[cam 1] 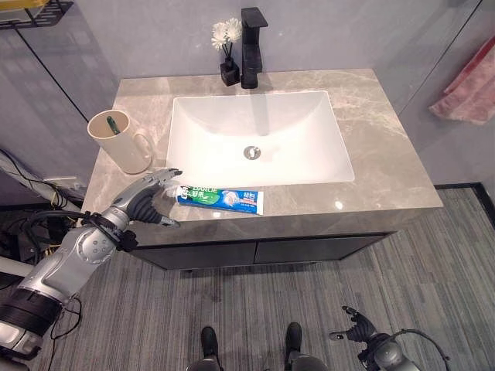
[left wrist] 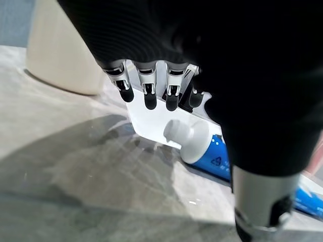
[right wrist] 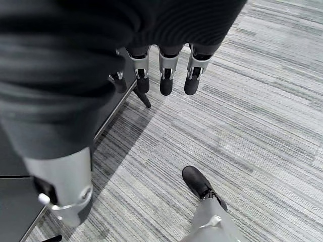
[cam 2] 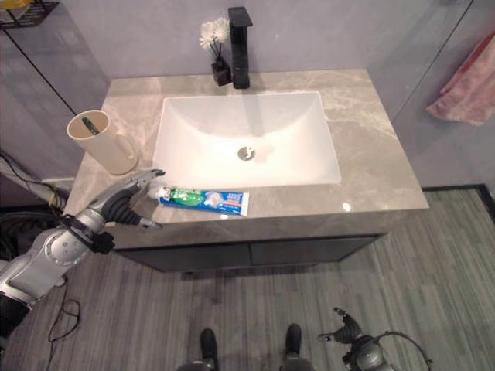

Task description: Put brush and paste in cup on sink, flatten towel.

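Beside the toothpaste (cam 1: 220, 199) cap hovers the spread left hand (cam 1: 148, 197).

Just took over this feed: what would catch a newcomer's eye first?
The left hand, fingers open, reaches over the counter's front edge toward the capped end of a toothpaste tube lying before the sink. A cream cup holding a green toothbrush stands just behind it.

Your left hand (cam 1: 147, 197) hangs fingers spread at the counter's (cam 1: 371, 116) front edge, the cup (cam 1: 120, 141) close behind it and the toothpaste (cam 1: 220, 199) just beside. The right half of the counter offers open passage.
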Controlling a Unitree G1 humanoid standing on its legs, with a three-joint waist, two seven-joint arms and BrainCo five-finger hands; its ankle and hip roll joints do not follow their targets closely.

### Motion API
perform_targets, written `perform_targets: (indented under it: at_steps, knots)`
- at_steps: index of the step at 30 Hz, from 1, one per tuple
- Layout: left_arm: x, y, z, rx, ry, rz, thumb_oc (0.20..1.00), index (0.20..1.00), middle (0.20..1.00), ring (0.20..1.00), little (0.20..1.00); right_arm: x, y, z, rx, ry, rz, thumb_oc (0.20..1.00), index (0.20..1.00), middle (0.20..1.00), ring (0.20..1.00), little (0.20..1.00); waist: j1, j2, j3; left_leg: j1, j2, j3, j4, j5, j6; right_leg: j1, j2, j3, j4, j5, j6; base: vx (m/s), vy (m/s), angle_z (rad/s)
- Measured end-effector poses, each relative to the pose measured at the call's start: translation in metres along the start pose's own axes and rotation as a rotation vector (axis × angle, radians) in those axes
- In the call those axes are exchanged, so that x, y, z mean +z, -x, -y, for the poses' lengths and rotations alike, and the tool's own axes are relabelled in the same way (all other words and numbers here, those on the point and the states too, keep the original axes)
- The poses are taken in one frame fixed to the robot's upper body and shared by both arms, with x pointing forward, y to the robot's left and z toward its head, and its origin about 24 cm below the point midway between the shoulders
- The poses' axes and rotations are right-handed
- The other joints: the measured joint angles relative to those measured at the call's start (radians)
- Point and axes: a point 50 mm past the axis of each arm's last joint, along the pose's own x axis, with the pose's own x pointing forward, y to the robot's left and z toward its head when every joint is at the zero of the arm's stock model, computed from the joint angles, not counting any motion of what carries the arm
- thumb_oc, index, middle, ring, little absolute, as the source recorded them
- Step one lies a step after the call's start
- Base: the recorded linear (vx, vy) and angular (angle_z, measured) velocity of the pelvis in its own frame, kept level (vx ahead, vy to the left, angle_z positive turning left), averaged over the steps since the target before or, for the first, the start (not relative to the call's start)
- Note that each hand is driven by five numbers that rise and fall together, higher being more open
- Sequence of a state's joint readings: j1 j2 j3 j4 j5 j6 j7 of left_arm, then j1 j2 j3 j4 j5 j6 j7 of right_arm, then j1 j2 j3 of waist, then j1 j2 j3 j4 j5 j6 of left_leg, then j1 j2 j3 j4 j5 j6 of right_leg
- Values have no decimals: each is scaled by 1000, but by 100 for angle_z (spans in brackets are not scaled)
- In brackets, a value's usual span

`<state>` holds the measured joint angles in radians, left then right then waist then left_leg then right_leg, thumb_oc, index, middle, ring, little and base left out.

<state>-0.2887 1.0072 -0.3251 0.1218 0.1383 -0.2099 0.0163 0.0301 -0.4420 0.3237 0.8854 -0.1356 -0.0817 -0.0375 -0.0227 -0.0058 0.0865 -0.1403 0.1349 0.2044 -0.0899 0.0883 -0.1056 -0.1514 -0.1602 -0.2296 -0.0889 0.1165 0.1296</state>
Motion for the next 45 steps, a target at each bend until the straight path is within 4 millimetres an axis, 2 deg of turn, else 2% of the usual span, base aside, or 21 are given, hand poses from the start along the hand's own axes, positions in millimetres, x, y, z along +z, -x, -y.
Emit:
perform_targets:
  at_steps: [11,15,17,22,45]
  knots:
    - [1,0,1,-3,-25,4,1000,1000,1000,1000,1000,-2,1,-3,26,38,-1,1000,1000,1000,1000,1000,-4,-4,13,-1,3,2,0,-1,-2,-3,4,2,-5,0,0,1,0,0]
    - [5,-3,9,40,90,11,1000,1000,1000,1000,1000,-1,1,-3,25,40,3,1000,1000,1000,1000,1000,-6,-4,14,-1,3,4,0,-2,-2,-4,4,4,-5,0,0,18,1,-1]
    - [5,-3,11,67,201,8,1000,1000,1000,1000,1000,-2,1,-3,29,43,-2,1000,1000,1000,1000,1000,-10,-3,14,0,4,5,0,-3,-3,-4,5,6,-2,0,0,44,1,-2]
    - [5,-4,11,73,276,1,1000,1000,1000,1000,1000,-4,2,-4,33,49,-10,1000,1000,1000,1000,1000,-15,-3,14,0,4,6,0,-2,-3,-3,6,6,2,0,-1,7,-1,0]
    - [0,-4,12,68,283,-20,1000,1000,1000,1000,1000,-2,2,-6,60,84,-1,1000,1000,1000,1000,1000,-21,-9,10,0,5,7,0,-3,-3,-6,7,9,2,1,-2,0,0,0]
